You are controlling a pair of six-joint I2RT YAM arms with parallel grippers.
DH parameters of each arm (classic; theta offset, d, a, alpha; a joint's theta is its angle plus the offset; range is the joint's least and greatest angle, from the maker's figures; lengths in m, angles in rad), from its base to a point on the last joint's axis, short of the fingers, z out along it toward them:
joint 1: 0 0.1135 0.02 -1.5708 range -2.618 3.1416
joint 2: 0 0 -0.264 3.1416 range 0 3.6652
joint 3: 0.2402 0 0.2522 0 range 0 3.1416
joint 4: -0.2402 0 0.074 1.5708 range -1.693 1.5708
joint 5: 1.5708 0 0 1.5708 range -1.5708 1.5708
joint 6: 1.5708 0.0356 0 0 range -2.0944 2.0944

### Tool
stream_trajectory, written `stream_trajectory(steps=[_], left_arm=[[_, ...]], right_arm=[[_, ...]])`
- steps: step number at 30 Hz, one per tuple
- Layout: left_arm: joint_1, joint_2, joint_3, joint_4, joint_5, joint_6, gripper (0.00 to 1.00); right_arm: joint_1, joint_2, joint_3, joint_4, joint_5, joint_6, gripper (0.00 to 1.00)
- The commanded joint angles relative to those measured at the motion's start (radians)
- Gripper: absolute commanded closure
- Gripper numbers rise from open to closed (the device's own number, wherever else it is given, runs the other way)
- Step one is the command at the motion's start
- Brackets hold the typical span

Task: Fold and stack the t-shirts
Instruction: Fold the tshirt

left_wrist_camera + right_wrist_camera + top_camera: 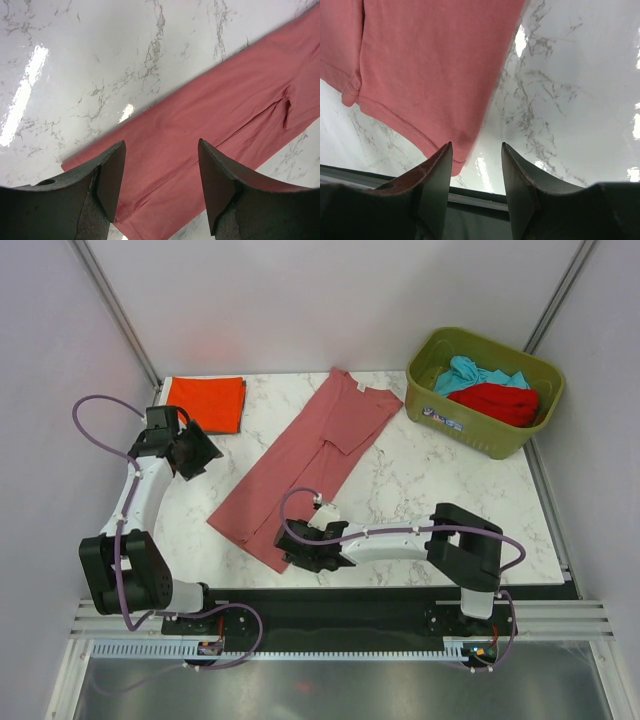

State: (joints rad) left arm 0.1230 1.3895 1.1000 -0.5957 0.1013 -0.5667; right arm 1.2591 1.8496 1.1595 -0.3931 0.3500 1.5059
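A dusty pink t-shirt [310, 455] lies folded lengthwise in a long diagonal strip on the marble table [420, 480]. A bright orange-red t-shirt [206, 402] lies folded at the back left. Teal [472, 372] and bright red [497, 403] shirts sit in the bin. My left gripper [198, 453] is open and empty, raised to the left of the pink strip; its wrist view shows the pink shirt [210, 115] beyond the gripper [160, 145]. My right gripper [293, 551] is open and empty at the strip's near end; the hem corner [455, 155] lies by the gripper's [476, 146] left finger.
An olive-green plastic bin [440, 418] stands at the back right corner. The table's near edge with a black rail [400, 595] runs just below my right gripper, and it also shows in the right wrist view [480, 195]. Grey walls close in the left, back and right.
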Motion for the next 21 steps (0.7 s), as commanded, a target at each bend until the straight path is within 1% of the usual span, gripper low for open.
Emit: stream_trajectory(steps=[1, 9, 13, 15, 16, 18, 19, 21], left_arm=[[0.004, -0.006, -0.006, 0.03, 0.02, 0.018, 0.32], [0.006, 0.002, -0.008, 0.03, 0.025, 0.021, 0.33], [0.007, -0.001, -0.008, 0.028, 0.02, 0.021, 0.33], [0.006, 0.002, -0.008, 0.03, 0.029, 0.025, 0.32], [0.006, -0.001, -0.008, 0.028, 0.043, 0.033, 0.31], [0.006, -0.009, -0.015, 0.039, 0.087, 0.059, 0.3], [0.004, -0.01, -0.02, 0.043, 0.103, 0.065, 0.3], [0.003, -0.021, -0.031, 0.043, 0.161, 0.082, 0.31]], right_arm=[[0.035, 0.042, 0.065, 0.013, 0.035, 0.08, 0.48], [0.063, 0.111, 0.103, 0.013, 0.021, 0.108, 0.49], [0.072, 0.1, 0.085, 0.008, 0.023, 0.117, 0.55], [0.074, 0.096, 0.068, -0.001, 0.026, 0.116, 0.62], [0.074, 0.085, 0.062, -0.003, 0.024, 0.114, 0.74], [0.074, 0.071, 0.031, -0.016, 0.021, 0.1, 0.95], [0.072, 0.044, 0.017, -0.027, 0.021, 0.088, 1.0], [0.072, 0.001, -0.039, -0.061, 0.035, 0.068, 1.0]])
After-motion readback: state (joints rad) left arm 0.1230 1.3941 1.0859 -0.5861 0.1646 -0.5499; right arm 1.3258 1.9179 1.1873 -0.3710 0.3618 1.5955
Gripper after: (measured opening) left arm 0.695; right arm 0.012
